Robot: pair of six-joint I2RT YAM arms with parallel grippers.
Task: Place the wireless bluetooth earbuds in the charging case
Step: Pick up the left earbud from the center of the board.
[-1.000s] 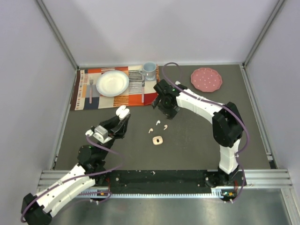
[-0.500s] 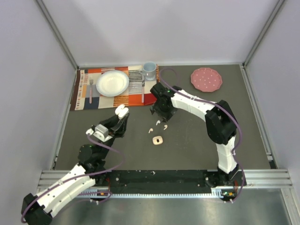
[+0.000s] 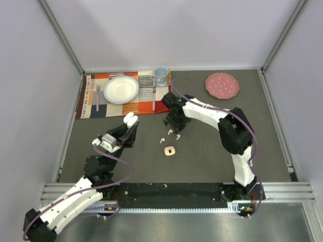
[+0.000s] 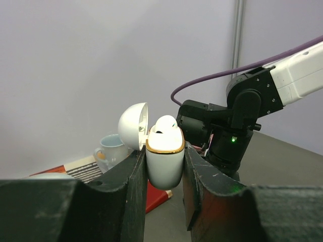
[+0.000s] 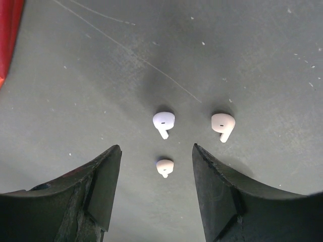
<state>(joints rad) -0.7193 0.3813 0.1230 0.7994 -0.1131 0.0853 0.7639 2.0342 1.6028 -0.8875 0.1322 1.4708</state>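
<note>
Wireless bluetooth earbuds (image 5: 163, 121) lie loose on the dark grey worktop (image 5: 262, 60): three of them, small and white with short stems, close together but not touching; in the right wrist view two lie side by side and the third earbud (image 5: 164, 166) lies nearer the camera, between the fingertips in the picture. The right hand (image 3: 174, 127) hangs right over this group; its fingers (image 5: 103, 186) stand apart with nothing between them, gripping nothing, and no earbud is touched.

The left hand (image 4: 165, 157) is raised off the worktop, to the left of the group and well apart from it; it is closed on the charging case (image 4: 165, 169), a white rounded case with a gold rim, held upright by its sides; the lid (image 4: 133, 126) is swung open; a fourth earbud (image 4: 165, 124) sits in the case's mouth, its top showing above the rim.

A small pale rounded object (image 3: 169, 150) lies on the worktop nearer the arm bases than the loose earbuds; what it is I cannot tell. Along the far edge a striped placemat (image 3: 93, 108) carries a white bowl (image 3: 121, 89), a fork (image 3: 97, 97) and a pale blue mug (image 3: 161, 75); a pink dotted plate (image 3: 222, 85) lies at the far right, well apart from everything else.
</note>
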